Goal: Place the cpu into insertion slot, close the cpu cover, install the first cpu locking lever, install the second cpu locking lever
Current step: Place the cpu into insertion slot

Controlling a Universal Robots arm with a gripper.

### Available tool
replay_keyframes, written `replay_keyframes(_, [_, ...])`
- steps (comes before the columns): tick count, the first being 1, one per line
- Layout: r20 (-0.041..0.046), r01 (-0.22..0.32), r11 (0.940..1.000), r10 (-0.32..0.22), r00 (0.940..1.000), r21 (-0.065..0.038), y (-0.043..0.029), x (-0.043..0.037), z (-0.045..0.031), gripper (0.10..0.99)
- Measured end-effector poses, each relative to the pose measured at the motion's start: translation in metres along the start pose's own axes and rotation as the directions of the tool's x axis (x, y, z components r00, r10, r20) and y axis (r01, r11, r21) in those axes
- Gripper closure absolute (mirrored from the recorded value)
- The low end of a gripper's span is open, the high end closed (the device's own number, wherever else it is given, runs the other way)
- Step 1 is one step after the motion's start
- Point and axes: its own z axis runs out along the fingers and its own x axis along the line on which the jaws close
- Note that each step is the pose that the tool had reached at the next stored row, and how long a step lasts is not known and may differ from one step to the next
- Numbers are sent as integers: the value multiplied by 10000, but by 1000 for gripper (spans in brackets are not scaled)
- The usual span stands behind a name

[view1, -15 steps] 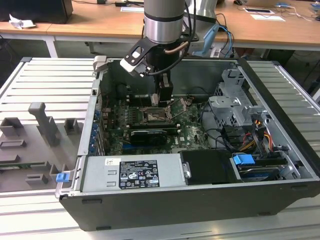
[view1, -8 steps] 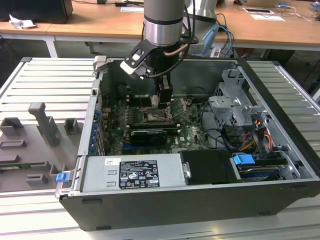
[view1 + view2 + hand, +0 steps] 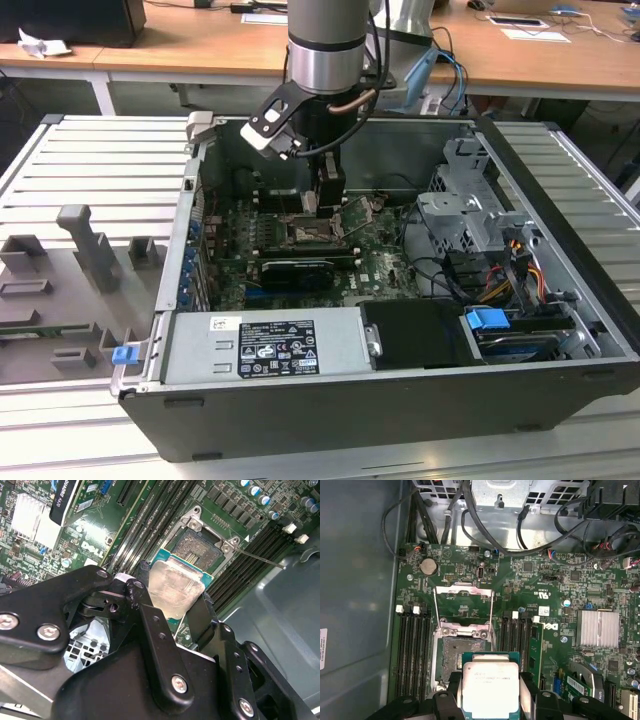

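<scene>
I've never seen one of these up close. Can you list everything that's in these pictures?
computer case: one, dark grey, lying open on the slatted metal table
circuit board: one, green, on the case floor
insertion slot: one, dark pin field with silvery rim, empty
cpu cover: one, silvery frame, standing open beside the slot
memory slots: two banks, black, either side of the slot
heatsink: one, silver, on the board
power supply: one, grey, inside the case
drive cage: one, grey, at the exterior view's right
cpu: one, silver-beige, held close by the slot
gripper: one, black, shut on the cpu
arm: one, silver-grey, reaching down into the case
</scene>
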Motion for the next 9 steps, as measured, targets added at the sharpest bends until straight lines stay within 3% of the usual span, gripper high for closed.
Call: replay_keyframes(9, [-1, -6, 10000, 6, 10000, -1, -1, 32, 46, 545])
